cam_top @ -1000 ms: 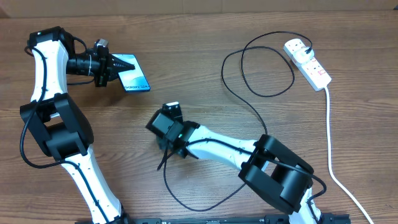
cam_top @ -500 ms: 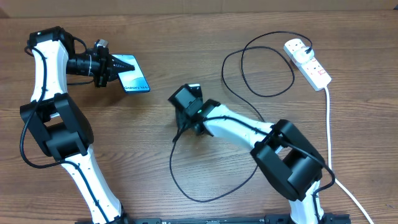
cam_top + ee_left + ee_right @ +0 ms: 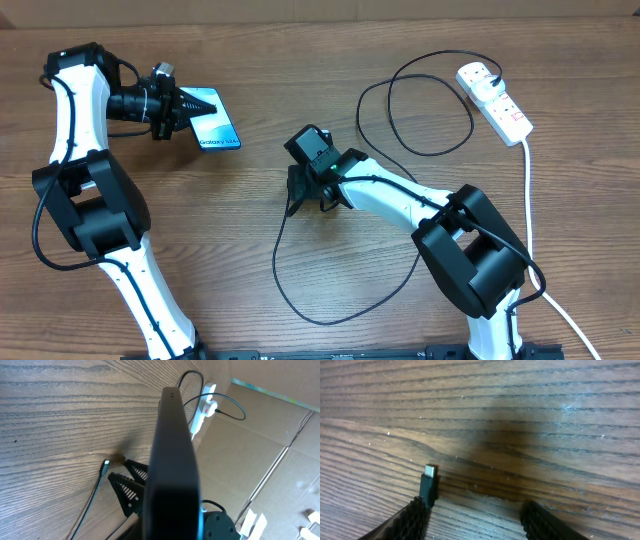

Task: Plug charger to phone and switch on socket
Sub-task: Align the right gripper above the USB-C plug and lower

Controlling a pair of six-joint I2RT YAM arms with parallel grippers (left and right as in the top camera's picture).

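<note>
Pickup step: left pincer (image 3: 203, 104) clamped on slim blue-screened smartphone (image 3: 218, 132), right pincer (image 3: 475, 517) apart beside thin black charger cable's tip (image 3: 429, 481); next, probably close squarely on it.

- I see a brown wood-grain table (image 3: 300, 60) carrying everything.
- The charger (image 3: 274, 258) lies in loose loops across the middle and right; its connector tip (image 3: 429, 480) lies flat on the wood.
- The socket (image 3: 495, 100) sits far right, its white cord (image 3: 530, 230) trailing to the near edge.
</note>
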